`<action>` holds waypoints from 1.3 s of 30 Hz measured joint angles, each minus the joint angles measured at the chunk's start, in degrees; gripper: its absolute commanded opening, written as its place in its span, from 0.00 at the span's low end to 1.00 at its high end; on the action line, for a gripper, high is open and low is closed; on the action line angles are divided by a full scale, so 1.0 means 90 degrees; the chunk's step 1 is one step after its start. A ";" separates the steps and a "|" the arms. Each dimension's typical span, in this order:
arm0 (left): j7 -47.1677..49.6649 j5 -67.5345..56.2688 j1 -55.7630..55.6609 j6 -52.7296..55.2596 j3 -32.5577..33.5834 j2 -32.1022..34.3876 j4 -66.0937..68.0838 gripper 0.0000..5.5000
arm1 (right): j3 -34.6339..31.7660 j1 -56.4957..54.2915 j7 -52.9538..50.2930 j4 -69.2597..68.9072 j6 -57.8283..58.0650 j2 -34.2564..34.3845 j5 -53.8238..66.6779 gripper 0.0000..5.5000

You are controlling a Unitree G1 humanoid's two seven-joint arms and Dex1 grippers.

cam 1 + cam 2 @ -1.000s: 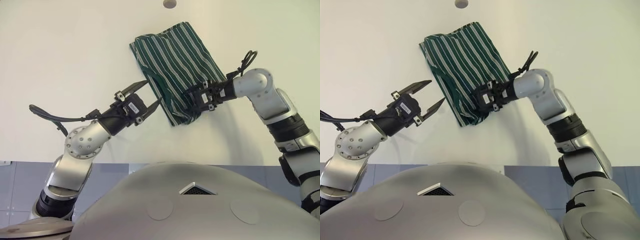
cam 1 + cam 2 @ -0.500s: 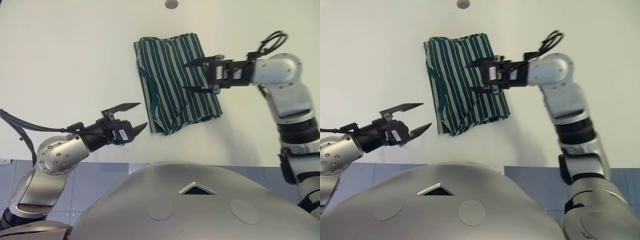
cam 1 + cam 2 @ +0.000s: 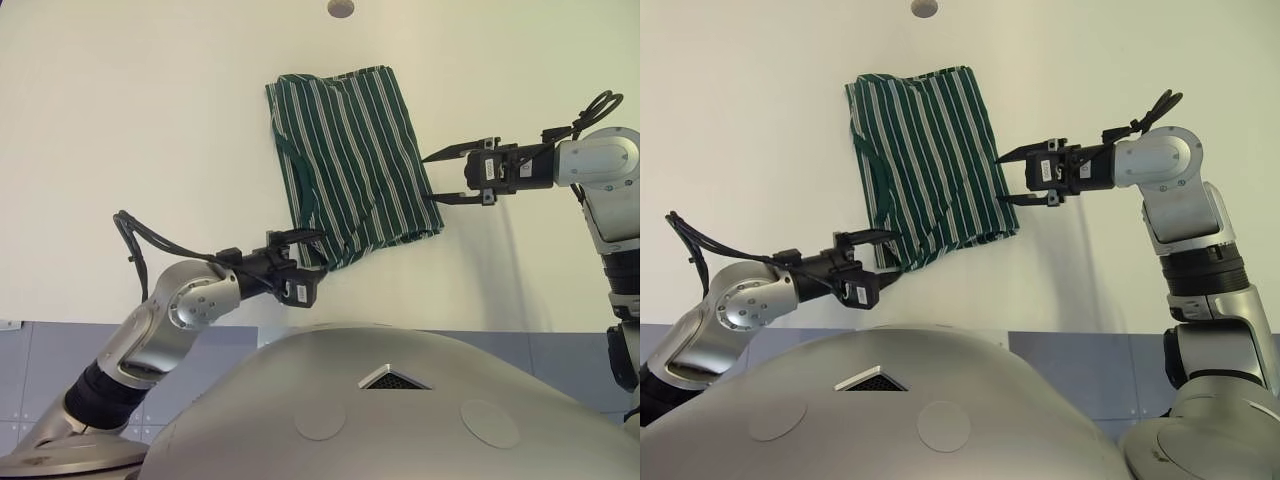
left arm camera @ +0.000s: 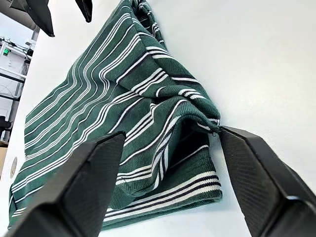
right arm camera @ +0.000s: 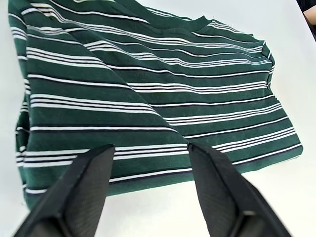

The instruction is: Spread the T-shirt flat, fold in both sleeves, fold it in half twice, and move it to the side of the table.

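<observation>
The green T-shirt (image 3: 350, 150) with white stripes lies folded into a rectangle on the white table (image 3: 150, 120). My left gripper (image 3: 312, 250) is open at the shirt's near left corner, and the bunched corner fold (image 4: 187, 118) sits between its two fingers (image 4: 84, 187). My right gripper (image 3: 427, 178) is open at the shirt's right edge, close to the near right corner, fingertips just off the cloth. From the right wrist, the folded shirt (image 5: 148, 84) spreads out beyond the open fingers (image 5: 84, 192).
A small round hole (image 3: 340, 8) is set in the table at the far edge, beyond the shirt. The table's front edge (image 3: 450, 328) runs just behind both arms, with grey floor below. Bare table lies left and right of the shirt.
My right gripper has come off the shirt and drawn back to its right edge. My left gripper has moved in from the left to the near left corner. The shirt lies where it did half a second ago.
</observation>
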 measured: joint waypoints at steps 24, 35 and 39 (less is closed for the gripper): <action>0.0016 -0.0468 0.0204 -0.0103 0.0232 -0.0060 0.0609 0.00 | 0.0079 0.0818 0.0942 0.0796 -0.2669 -0.0433 0.0174 0.50; -0.0012 -0.0572 0.0148 -0.0177 0.0289 -0.0048 0.0715 0.00 | 0.0522 0.0639 0.0200 0.1352 -0.3280 -0.0299 -0.0277 0.16; -0.0028 -0.0717 0.0099 -0.0233 0.0324 -0.0037 0.0821 0.00 | 0.0660 0.0641 0.0184 0.1228 -0.3076 -0.0299 -0.0268 0.03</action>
